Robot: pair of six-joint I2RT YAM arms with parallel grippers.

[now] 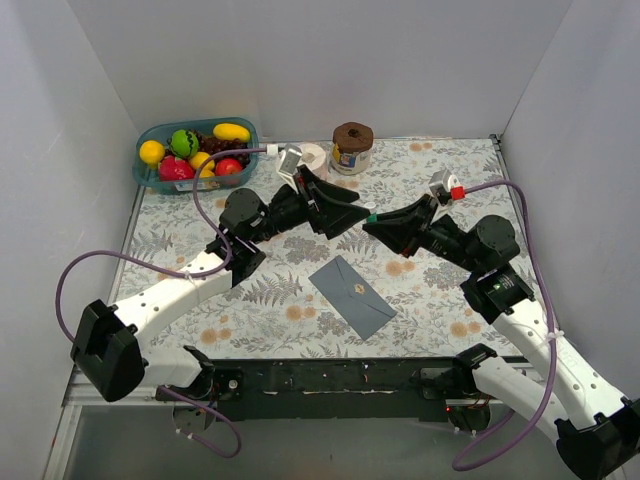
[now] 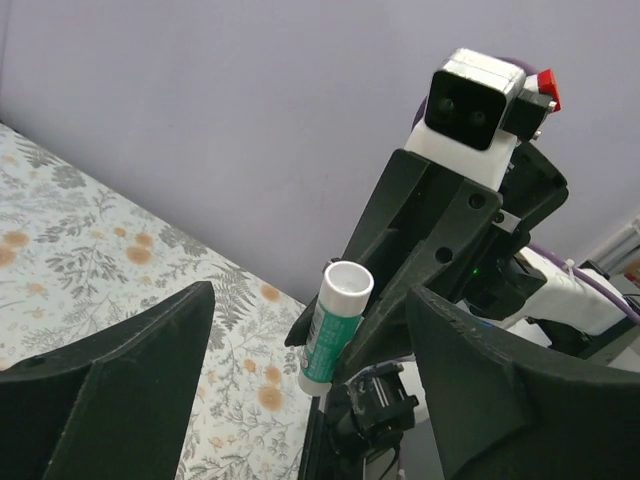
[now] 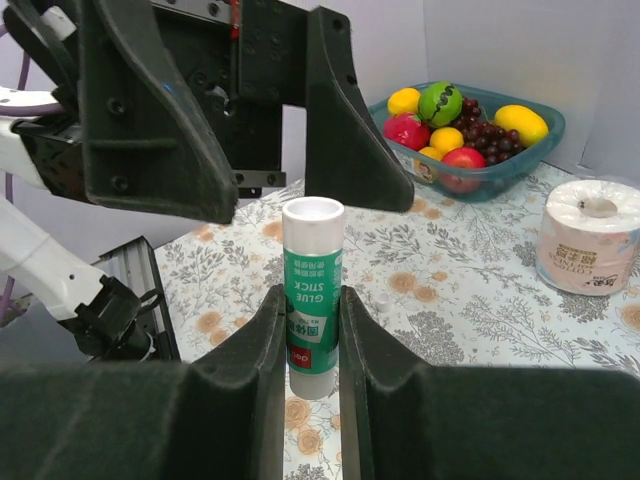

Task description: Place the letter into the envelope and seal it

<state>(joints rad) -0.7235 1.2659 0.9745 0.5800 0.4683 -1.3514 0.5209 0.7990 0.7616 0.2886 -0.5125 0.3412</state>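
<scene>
A: What lies nearest?

B: The envelope [image 1: 360,305], flat on the flowered table [image 1: 440,300], near the middle and a little to the right. It sits at a slant, with its gold seal [image 1: 352,290] facing up. From above I can't tell whether the flap is stuck down.

A: And the arms?

B: Both hang above the table just beyond the envelope, tips facing each other. The right gripper [image 3: 312,300] is clamped on a glue stick [image 3: 313,250], with a finger pressed to each side of the green band. The white end pokes out past the fingertips toward the left arm.

A: Any writing on it?

B: "GLUE STICK" in white capitals along the green band. Below it are some smaller characters, partly hidden by the fingers, which I can't read.

A: The left one?

B: The left gripper [image 2: 310,300] has its jaws wide apart. They sit either side of the stick's white end and touch nothing.

A: Farther back?

B: By the far wall there's a paper roll [image 3: 596,235] about mid-table, with a brown-lidded jar [image 1: 352,147] just to its right. In the far left corner is a teal tub [image 3: 505,170] of fruit [image 3: 522,122]. I can't read a label on any of those.
</scene>
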